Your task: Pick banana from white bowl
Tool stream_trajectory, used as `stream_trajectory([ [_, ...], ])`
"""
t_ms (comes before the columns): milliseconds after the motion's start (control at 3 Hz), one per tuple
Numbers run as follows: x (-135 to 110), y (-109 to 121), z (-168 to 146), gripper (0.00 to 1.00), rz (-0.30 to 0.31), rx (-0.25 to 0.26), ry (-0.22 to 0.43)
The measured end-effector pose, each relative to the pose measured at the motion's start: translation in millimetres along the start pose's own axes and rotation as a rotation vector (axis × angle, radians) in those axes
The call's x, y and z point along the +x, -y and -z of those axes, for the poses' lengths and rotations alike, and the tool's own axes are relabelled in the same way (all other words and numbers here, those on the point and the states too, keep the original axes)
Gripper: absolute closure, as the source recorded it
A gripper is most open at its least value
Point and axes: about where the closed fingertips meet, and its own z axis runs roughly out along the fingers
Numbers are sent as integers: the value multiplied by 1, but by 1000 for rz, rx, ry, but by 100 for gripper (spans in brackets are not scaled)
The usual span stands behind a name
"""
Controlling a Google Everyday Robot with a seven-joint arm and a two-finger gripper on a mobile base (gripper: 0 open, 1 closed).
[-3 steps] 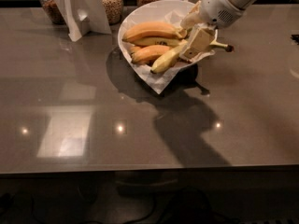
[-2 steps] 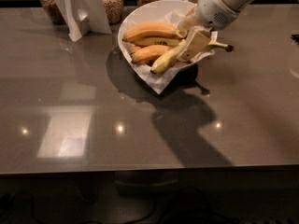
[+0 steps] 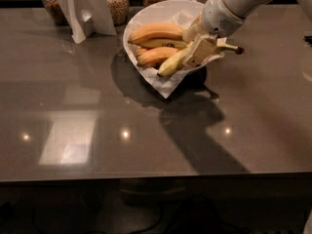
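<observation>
This is looking like a kitchen or pantry: a glossy grey counter [image 3: 97, 130] is gleaming, glass jars [image 3: 117, 4] of grains are standing at the back, and the gripper [image 3: 200, 55] is straddling a banana [image 3: 170, 66] over a white bowl's [image 3: 146, 14] right rim.

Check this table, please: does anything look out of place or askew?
Yes. The banana lies askew across the right rim of the white bowl, its dark stem poking out past the edge, with the claw at its middle. A corner of the paper lining also hangs over the front rim.
</observation>
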Motion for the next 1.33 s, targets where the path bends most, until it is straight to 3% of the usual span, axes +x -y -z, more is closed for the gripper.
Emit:
stream_trajectory([
  [667,15,6,-14,41,-18,-17,-26],
  [1333,18,8,-12,83,-17,-17,-35],
])
